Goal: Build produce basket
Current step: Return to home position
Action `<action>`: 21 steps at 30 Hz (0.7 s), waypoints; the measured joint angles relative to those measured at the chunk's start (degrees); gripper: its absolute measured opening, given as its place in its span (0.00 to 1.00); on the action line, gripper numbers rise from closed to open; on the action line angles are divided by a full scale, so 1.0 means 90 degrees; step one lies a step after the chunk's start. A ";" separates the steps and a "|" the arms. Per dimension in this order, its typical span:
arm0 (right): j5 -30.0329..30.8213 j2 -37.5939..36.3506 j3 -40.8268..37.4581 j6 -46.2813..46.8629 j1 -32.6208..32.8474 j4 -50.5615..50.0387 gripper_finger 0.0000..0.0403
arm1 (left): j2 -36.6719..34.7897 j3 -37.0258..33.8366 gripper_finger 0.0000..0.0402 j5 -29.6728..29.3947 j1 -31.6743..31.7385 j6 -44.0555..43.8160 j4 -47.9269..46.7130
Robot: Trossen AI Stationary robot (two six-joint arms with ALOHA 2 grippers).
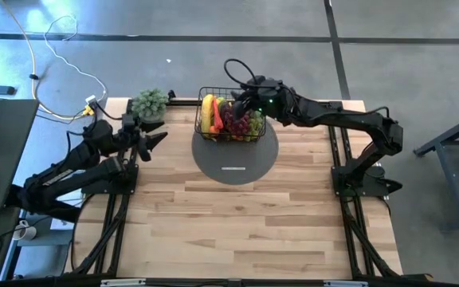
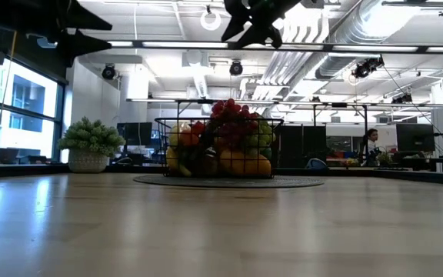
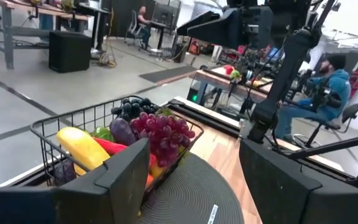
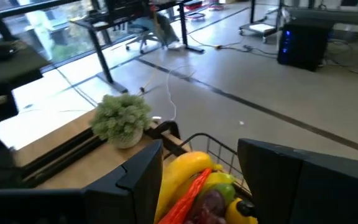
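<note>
Right tool (image 1: pixel 241 101) above filled basket (image 3: pixel 73 121), left tool (image 1: pixel 156 142) aside (both spread, empty)

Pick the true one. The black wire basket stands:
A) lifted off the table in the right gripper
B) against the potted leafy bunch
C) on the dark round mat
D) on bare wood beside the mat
C: the high view shows the basket resting on the round mat; in the low view the open right gripper hangs above it, apart from it.

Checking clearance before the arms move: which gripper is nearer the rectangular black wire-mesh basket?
Right. The right gripper hangs open over the black wire-mesh basket; the left gripper, also open, is off to the basket's left, apart from it.
</note>
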 joint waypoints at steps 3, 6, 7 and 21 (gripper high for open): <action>0.0052 0.0000 0.0000 0.0147 -0.0087 -0.0084 0.47 | -0.0331 -0.0369 0.59 -0.0001 0.0000 0.0001 0.0132; 0.0053 0.0000 0.0000 0.0397 -0.0193 -0.0300 0.47 | -0.0554 -0.0745 0.59 -0.0008 0.0000 -0.0061 0.0395; 0.0053 -0.0004 0.0000 0.0455 -0.0232 -0.0390 0.47 | -0.0591 -0.0863 0.59 -0.0011 0.0000 -0.0065 0.0513; 0.0496 -0.0666 0.0002 0.0536 -0.0680 -0.1910 0.47 | -0.0674 -0.2111 0.59 0.0385 -0.0111 -0.0614 0.1821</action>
